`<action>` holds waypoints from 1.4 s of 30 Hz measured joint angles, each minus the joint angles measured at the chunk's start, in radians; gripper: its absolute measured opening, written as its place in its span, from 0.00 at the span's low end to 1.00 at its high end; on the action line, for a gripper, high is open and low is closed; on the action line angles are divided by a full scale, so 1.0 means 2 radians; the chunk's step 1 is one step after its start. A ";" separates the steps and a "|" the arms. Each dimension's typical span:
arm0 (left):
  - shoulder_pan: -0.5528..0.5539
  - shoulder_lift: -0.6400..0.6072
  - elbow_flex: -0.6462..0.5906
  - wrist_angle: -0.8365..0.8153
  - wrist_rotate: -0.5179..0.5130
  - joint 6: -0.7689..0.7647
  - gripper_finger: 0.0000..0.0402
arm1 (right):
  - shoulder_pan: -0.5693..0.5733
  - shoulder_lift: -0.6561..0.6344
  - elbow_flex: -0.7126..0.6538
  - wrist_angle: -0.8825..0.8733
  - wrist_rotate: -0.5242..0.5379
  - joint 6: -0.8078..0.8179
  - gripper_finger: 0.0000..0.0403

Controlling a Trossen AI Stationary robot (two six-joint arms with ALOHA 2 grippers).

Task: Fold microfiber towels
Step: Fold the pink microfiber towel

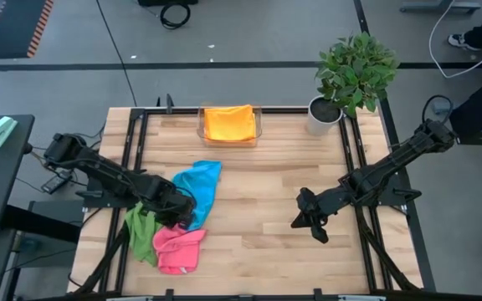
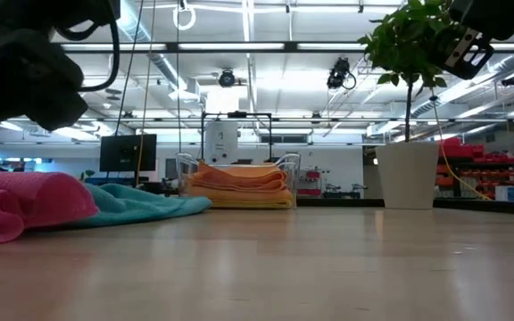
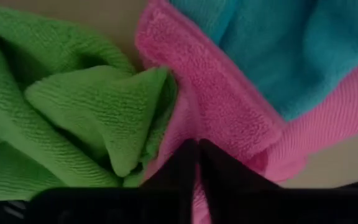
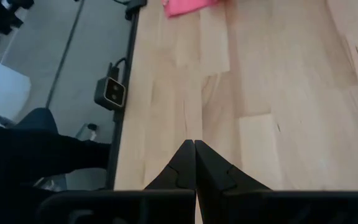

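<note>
Two robot arms at a wooden table (image 1: 249, 196) strewn with bright microfiber towels

The left gripper (image 3: 196, 163) is down on the pile at the table's left front, its fingers pressed together on a fold of the pink towel (image 1: 179, 247). The green towel (image 1: 141, 232) lies crumpled just left of the pink one, touching it; the blue towel (image 1: 199, 189) overlaps the pink one on its far side. An orange towel (image 1: 228, 123) sits folded in the clear tray (image 1: 201, 130), far from the pile, beside a potted plant (image 1: 354, 71). The right gripper (image 4: 195, 163) hovers closed and empty, well right of the pile
</note>
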 joint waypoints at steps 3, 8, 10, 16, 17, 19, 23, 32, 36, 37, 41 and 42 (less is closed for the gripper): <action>-0.013 -0.001 0.013 -0.006 -0.025 0.001 0.03 | 0.000 -0.002 0.000 -0.005 0.000 0.002 0.01; -0.021 -0.001 0.106 -0.033 -0.136 0.048 0.01 | 0.000 -0.003 0.000 0.001 0.000 0.006 0.01; -0.020 -0.002 0.155 -0.042 -0.196 0.087 0.02 | 0.000 -0.003 0.000 0.001 0.017 0.006 0.01; -0.020 -0.002 0.300 -0.035 -0.346 0.246 0.01 | -0.008 -0.003 0.000 0.012 0.141 0.010 0.01; -0.019 -0.002 0.321 -0.035 -0.360 0.273 0.02 | -0.014 -0.003 0.000 0.023 0.159 0.011 0.01; -0.019 -0.002 0.352 -0.036 -0.379 0.321 0.02 | -0.027 -0.003 0.000 0.057 0.171 0.016 0.01; -0.019 -0.002 0.373 -0.037 -0.384 0.383 0.01 | -0.047 -0.002 0.000 0.148 0.173 -0.011 0.05; 0.003 0.002 0.275 -0.009 -0.396 0.365 0.01 | -0.057 0.044 0.001 0.133 0.223 -0.023 0.41; 0.004 0.013 0.189 0.064 -0.373 0.352 0.02 | -0.047 0.111 0.001 0.138 0.227 -0.018 0.54; 0.004 0.015 0.168 0.081 -0.364 0.348 0.03 | -0.045 0.133 0.001 0.153 0.226 -0.016 0.56; 0.003 0.017 0.099 0.146 -0.339 0.319 0.02 | -0.045 0.222 0.004 0.232 0.222 0.010 0.63; 0.004 0.017 0.086 0.158 -0.338 0.308 0.01 | -0.046 0.242 0.011 0.237 0.222 0.018 0.63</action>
